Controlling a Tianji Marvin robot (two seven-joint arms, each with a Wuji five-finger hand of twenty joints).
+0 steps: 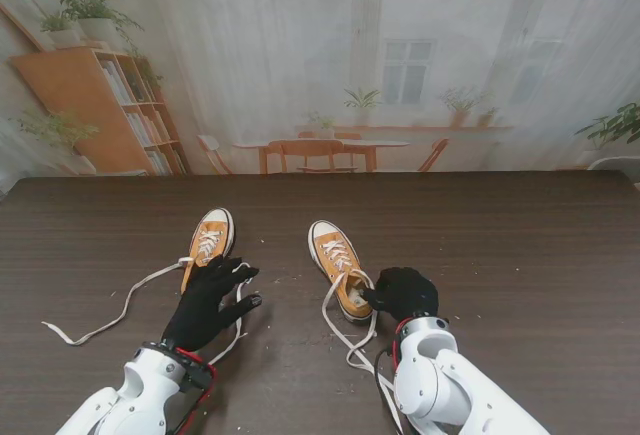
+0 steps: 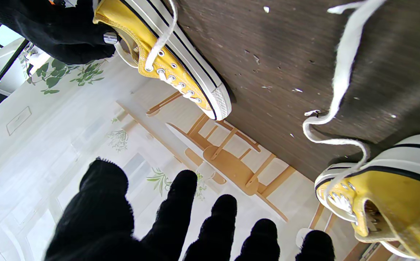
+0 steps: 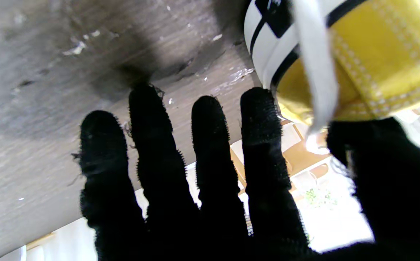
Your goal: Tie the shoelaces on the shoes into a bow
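Two orange-yellow sneakers stand on the dark table, both unlaced at the top. The left shoe (image 1: pixel 210 239) (image 2: pixel 395 188) has one white lace (image 1: pixel 120 307) trailing far out to the left and another (image 2: pixel 340 72) lying beside my left hand (image 1: pixel 208 301). That hand hovers just behind the shoe's heel, fingers (image 2: pixel 181 203) spread, holding nothing. The right shoe (image 1: pixel 337 263) (image 2: pixel 166 47) has laces (image 1: pixel 352 340) looping toward me. My right hand (image 1: pixel 403 293) sits at its heel (image 3: pixel 369 61), fingers (image 3: pixel 210 145) apart. A blurred lace (image 3: pixel 315 72) hangs between forefinger and thumb, not visibly pinched.
The wooden table (image 1: pixel 530 275) carries small pale specks (image 2: pixel 293 90) between the shoes. A printed backdrop of a room (image 1: pixel 330 55) closes off the far edge. Bare wood lies to the right of my right hand.
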